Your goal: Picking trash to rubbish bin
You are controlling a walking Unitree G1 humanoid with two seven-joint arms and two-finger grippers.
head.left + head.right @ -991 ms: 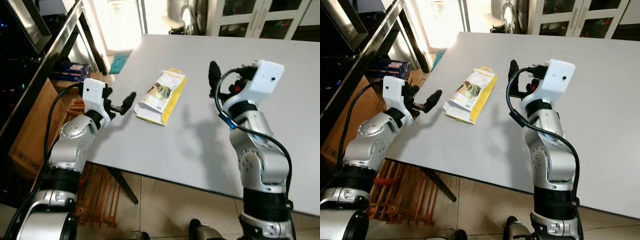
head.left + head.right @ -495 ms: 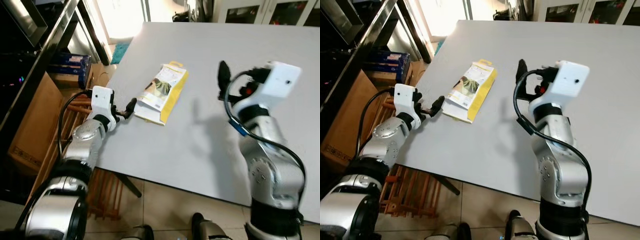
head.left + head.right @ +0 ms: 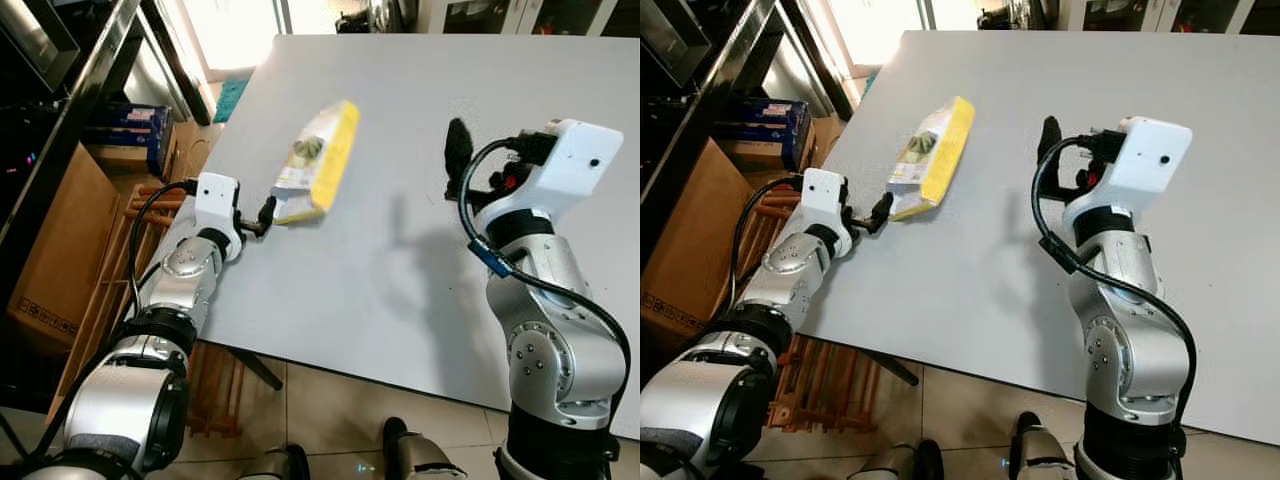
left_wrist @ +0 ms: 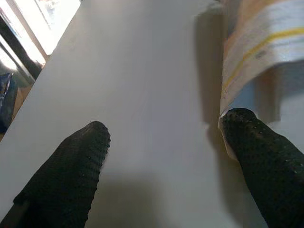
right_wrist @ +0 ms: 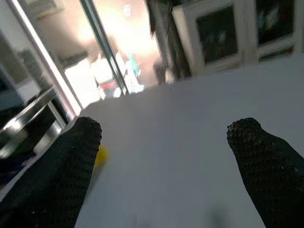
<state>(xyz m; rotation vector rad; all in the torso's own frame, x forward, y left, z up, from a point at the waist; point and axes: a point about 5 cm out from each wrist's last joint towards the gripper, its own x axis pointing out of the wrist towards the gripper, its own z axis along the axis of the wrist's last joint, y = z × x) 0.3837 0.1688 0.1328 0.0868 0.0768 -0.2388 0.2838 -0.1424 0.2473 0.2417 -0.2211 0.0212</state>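
A flat yellow-and-white cardboard packet point(image 3: 318, 160) is seen tilted up on edge near the left side of the matte grey worktop point(image 3: 400, 260). Its lower corner is touched by the spread left gripper point(image 4: 161, 142). The right gripper point(image 5: 161, 156) is held spread above the worktop.

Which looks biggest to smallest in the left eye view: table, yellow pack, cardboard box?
1. table
2. cardboard box
3. yellow pack

The box is partly cut off by the shelf frame and sits lower, so its rank over the pack is by appearance only.
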